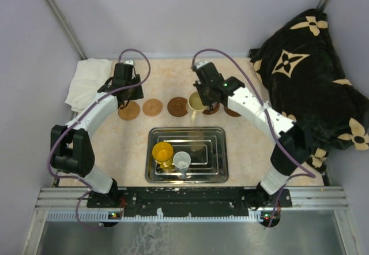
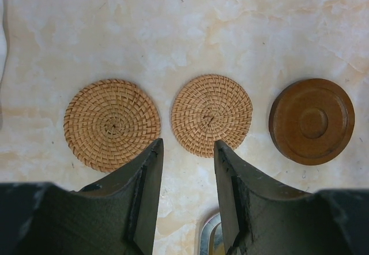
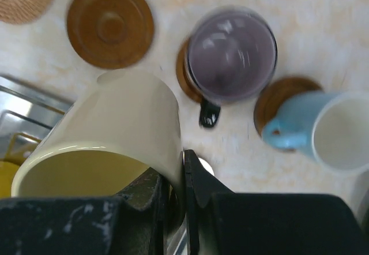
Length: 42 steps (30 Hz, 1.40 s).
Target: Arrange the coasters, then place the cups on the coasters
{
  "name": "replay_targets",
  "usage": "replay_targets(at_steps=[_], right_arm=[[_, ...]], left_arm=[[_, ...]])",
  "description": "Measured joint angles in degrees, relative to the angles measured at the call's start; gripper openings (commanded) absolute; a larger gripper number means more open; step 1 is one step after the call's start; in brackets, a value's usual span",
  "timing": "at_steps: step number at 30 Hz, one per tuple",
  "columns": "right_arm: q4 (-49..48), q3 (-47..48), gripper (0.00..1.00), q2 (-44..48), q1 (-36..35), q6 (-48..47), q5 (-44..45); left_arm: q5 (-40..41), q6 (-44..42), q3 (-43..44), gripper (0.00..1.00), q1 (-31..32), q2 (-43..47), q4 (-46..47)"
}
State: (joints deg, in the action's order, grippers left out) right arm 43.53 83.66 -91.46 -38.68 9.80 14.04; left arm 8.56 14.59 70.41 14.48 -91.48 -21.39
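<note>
Held tilted by its rim, the cream cup [image 3: 109, 134] is pinched in the clenched right tool [image 3: 179, 180], just right of a bare wooden coaster [image 3: 109, 24] in the row across the far half of the counter [image 1: 242, 151]. To its right, the purplish-grey cup [image 3: 232, 56] and the light blue cup [image 3: 323, 134] each stand on a coaster, with only a narrow gap between them. A black blanket [image 1: 305, 76] crowds the right edge.

Bare counter runs behind the row. On the near side, a steel tray [image 1: 187, 131] holds the yellow cup [image 1: 162, 153] and the grey-white cup [image 1: 181, 161].

At the row's left end, the left tool [image 2: 187, 151] hovers half open and grasps nothing. Its fingers are by the far edges of the left woven coaster [image 2: 111, 123] and the right woven coaster [image 2: 211, 113]. A white cloth [image 1: 86, 82] lies in the far left corner.
</note>
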Motion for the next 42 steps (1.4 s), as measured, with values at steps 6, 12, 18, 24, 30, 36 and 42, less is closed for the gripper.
replay_targets(at_steps=[6,12,18,24,30,36,42], right_arm=[[-4.57,15.61,0.0,-12.68,0.61,-10.58,-6.71],[-3.21,26.14,0.0,-23.37,1.14,-18.36,-12.61],[-1.03,31.61,0.0,-30.49,3.45,-22.16,-16.41],[0.7,34.88,0.0,-35.45,4.72,-24.28,-17.29],[1.05,38.88,0.0,-39.3,4.68,-25.31,-18.23],[2.27,41.07,0.0,-40.48,4.68,-26.34,-18.67],[3.13,42.1,0.0,-41.53,4.66,-27.52,-19.02]], left_arm=[[0.94,0.59,0.0,0.47,0.0,0.33,0.07],[2.38,1.05,-0.9,0.48,-0.09,2.03,1.22],[3.5,1.03,-2.14,0.48,-0.81,3.19,2.69],[3.93,1.03,-2.62,0.48,-1.95,3.3,3.17],[4.02,1.05,-2.82,0.48,-2.62,3.32,3.39],[4.04,1.05,-2.86,0.48,-2.71,3.32,3.41],[4.04,1.22,-2.86,0.48,-2.75,3.32,3.41]])
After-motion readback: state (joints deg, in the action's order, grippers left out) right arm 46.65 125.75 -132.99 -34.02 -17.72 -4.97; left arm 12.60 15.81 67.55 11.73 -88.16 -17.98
